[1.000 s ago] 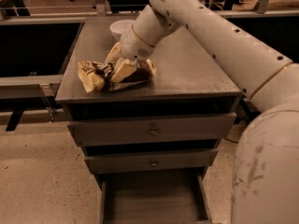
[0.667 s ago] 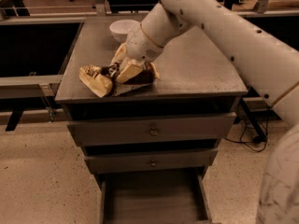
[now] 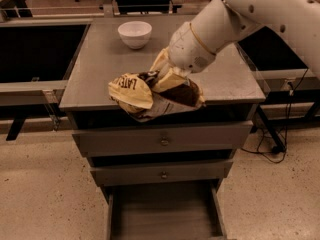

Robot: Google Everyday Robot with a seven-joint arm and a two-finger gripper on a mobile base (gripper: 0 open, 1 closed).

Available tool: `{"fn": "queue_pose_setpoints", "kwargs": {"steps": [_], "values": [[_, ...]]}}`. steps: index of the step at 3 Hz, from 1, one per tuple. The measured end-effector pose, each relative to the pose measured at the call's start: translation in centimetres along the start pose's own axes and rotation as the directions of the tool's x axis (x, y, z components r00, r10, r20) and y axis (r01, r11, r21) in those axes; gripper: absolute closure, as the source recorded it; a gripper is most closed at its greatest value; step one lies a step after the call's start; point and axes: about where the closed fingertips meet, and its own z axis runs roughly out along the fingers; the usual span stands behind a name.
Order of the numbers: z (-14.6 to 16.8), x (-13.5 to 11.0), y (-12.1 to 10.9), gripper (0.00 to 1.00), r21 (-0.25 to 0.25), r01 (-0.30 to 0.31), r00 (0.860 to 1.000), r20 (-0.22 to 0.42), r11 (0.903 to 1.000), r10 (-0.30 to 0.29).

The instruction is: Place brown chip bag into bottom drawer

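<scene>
Gripping the brown chip bag [image 3: 145, 96] by its crumpled upper part: the gripper [image 3: 162, 76], clamped onto the crinkled foil at the end of the white arm [image 3: 225, 24], reaching in from the right. Bag bunched at the near edge of the grey cabinet top [image 3: 100, 69], lower part overlapping the front lip above the top knob-fronted drawer [image 3: 162, 140]; resting on the top or lifted clear, cannot tell. Below that, a second knob-fronted drawer [image 3: 163, 174], pushed in. Lowest, the bottom drawer [image 3: 162, 209], pulled out toward the near side, beneath the bag and well apart from it. On the far side of the top, left of the arm, a white bowl [image 3: 135, 34], upright.
</scene>
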Motion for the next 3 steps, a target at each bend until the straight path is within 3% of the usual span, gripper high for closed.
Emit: {"fn": "queue_pose_setpoints", "kwargs": {"steps": [1,2,3], "values": [[2.1,0.5,4.3,1.00,-0.042,-0.080,0.997,-0.008,0.9959,0.080],[6.7,-0.4,7.1,1.00,-0.025,-0.124,0.991,-0.061,0.9920,0.122],[9.3,0.9,8.2,1.00,-0.013,-0.157,0.985,-0.073,0.9875,0.156]]}}
